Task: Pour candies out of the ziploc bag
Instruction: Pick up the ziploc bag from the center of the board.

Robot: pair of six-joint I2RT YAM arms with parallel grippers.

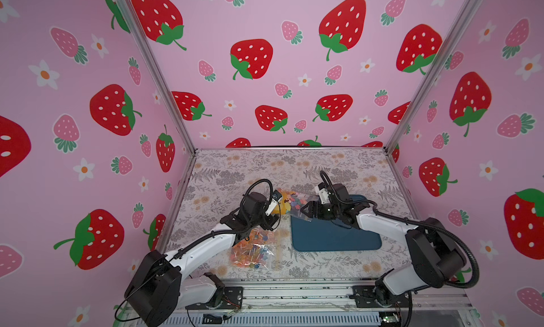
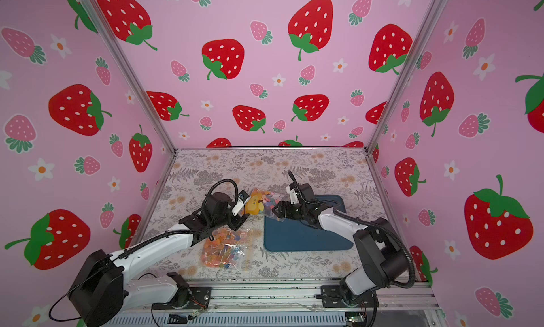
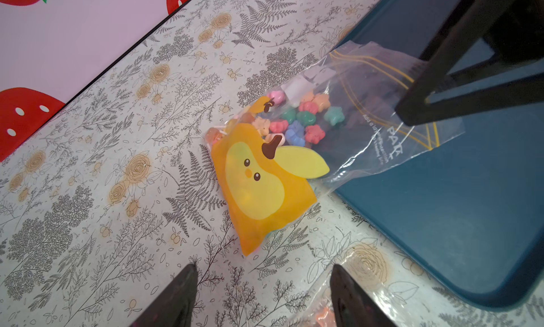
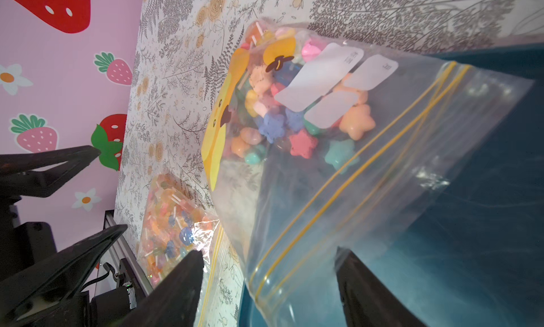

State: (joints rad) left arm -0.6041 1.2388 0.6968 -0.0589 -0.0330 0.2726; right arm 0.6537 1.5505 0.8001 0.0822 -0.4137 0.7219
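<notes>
A clear ziploc bag lies at mid-table, its yellow-striped zip end over the corner of the blue tray. Inside it sit multicoloured star-shaped candies, and an orange pear with a face is printed on the bag. My right gripper is open, its fingers straddling the bag's zip end. My left gripper is open over bare table just short of the orange pear, holding nothing.
A second clear bag full of orange lollipops on white sticks lies on the table near the front, under the left arm. Strawberry-patterned walls close off the table's left, back and right sides.
</notes>
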